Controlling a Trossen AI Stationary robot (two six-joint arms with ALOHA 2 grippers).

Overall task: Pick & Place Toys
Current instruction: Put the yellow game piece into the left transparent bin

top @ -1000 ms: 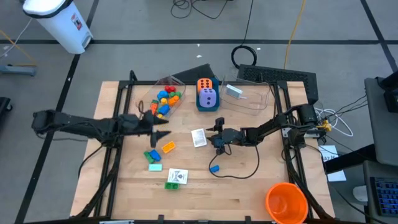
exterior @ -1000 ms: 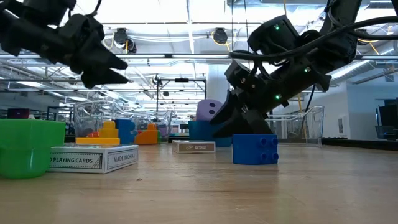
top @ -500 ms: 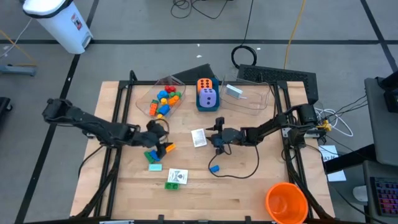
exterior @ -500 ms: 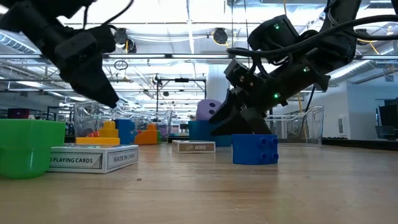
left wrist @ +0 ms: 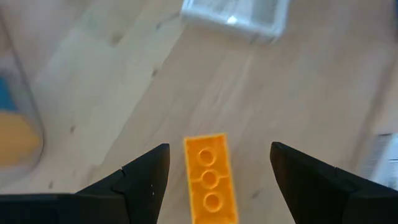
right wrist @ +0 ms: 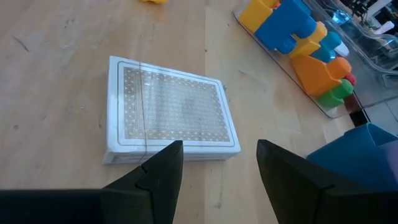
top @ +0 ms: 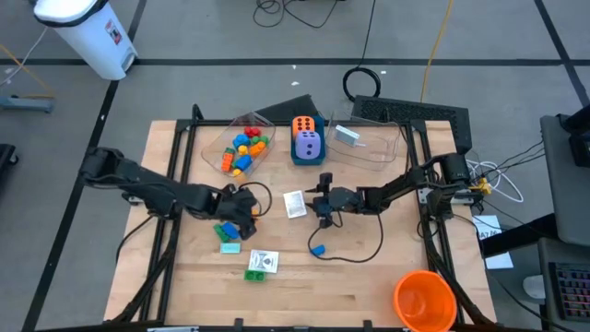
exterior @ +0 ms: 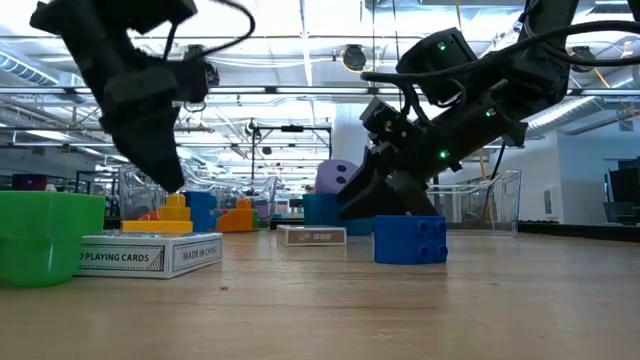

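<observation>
on the bench (top: 369,277) several bricks already sit in the clear tub (top: 241,148); left pincer (left wrist: 211,186) hangs released over an orange brick (left wrist: 210,180), seemingly next; right pincer (right wrist: 217,168) waits released above a card pack (right wrist: 168,118).

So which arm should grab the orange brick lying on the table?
Left. The left gripper is open, with the orange brick lying between its fingers. The right gripper faces the card deck instead.

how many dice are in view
2: the orange die and the purple die sit side by side in the blue box at the table's far edge.
</observation>
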